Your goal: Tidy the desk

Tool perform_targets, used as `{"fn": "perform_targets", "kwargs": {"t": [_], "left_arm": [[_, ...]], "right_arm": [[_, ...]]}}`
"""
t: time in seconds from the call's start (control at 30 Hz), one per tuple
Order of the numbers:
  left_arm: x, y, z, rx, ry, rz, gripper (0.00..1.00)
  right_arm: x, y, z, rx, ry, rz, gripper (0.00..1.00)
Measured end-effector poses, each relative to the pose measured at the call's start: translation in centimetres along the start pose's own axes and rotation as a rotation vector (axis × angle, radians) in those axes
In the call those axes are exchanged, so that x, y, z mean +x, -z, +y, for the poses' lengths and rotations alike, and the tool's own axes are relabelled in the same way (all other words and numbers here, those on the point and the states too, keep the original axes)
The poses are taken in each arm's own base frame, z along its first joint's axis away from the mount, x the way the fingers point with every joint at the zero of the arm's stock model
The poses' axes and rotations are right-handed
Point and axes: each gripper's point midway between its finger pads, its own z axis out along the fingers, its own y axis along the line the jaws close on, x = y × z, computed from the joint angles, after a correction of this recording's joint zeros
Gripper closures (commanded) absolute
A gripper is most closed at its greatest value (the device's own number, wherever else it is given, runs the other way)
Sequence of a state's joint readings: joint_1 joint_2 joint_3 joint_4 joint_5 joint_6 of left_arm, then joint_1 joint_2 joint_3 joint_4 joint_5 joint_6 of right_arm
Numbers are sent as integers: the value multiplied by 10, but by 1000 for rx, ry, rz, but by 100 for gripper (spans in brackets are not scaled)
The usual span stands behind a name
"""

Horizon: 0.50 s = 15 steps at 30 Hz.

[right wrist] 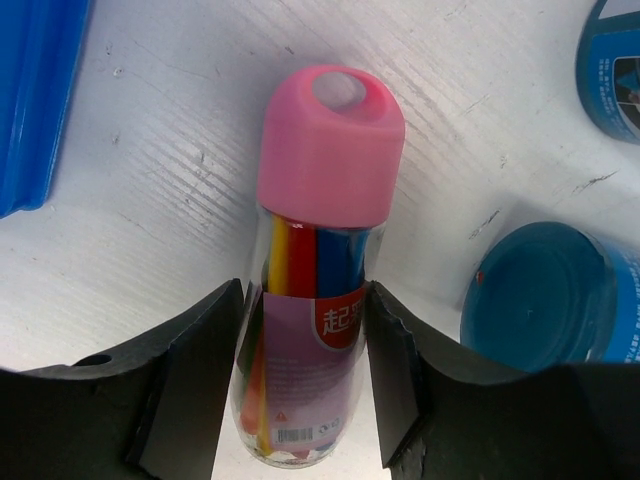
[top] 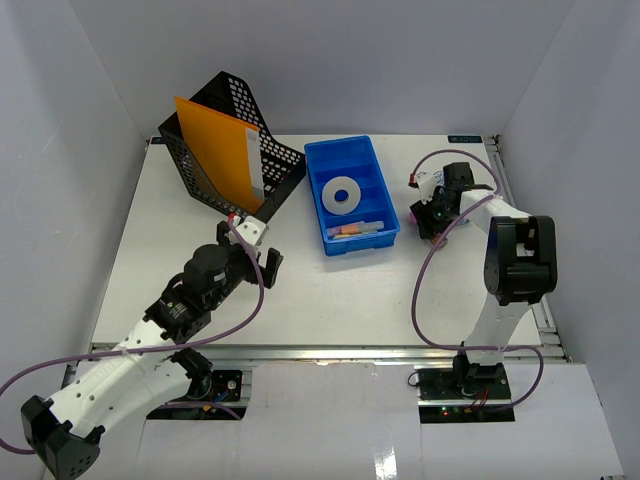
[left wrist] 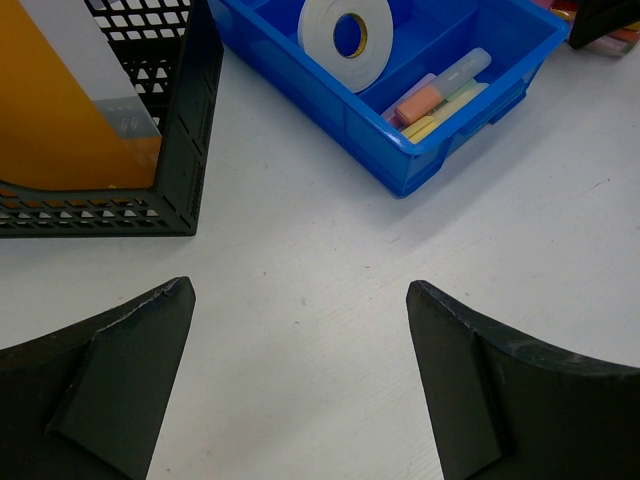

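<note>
Pen tube [right wrist: 330,150] clasped by right pincer [right wrist: 307,295], left pincer [left wrist: 300,288] wide

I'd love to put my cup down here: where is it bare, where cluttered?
Bare: the wide strip of desk between the blue tray and the front rail, and the left edge beside the mesh file holder. Crowded: the far right, where the right pincer straddles a pink-capped bottle next to two blue tubs.

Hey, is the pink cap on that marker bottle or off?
On. The pink cap covers the top of the bottle, with the markers inside.
</note>
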State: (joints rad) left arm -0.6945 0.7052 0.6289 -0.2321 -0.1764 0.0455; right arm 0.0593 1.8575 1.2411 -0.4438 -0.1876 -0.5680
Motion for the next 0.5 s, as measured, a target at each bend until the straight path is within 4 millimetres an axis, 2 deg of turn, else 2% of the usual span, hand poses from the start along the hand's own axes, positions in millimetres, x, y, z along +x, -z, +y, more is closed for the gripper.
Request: {"fn": "perform_targets", "kwargs": {"t": [0.1,0.2,0.27,0.37,0.43,0.5], "left_arm": [[0,0,0,0,0,0,2],[0,0,0,0,0,0,2],[0,0,0,0,0,0,2],[0,0,0,-1,-1,0,2],[0,0,0,0,-2,0,2],[0,0,0,-1,-3,0,2]], "right_arm": [[-6,12,-3,15,0,-22,92],[-24,41,-10,62,25,-87,92],[-43,66,-15,97,49,-146,92],[-83,103,-21,140,96,-263,92],[-106,118,-16,141,135,-326,92],[-125,122,-3,118,185,-358,92]]}}
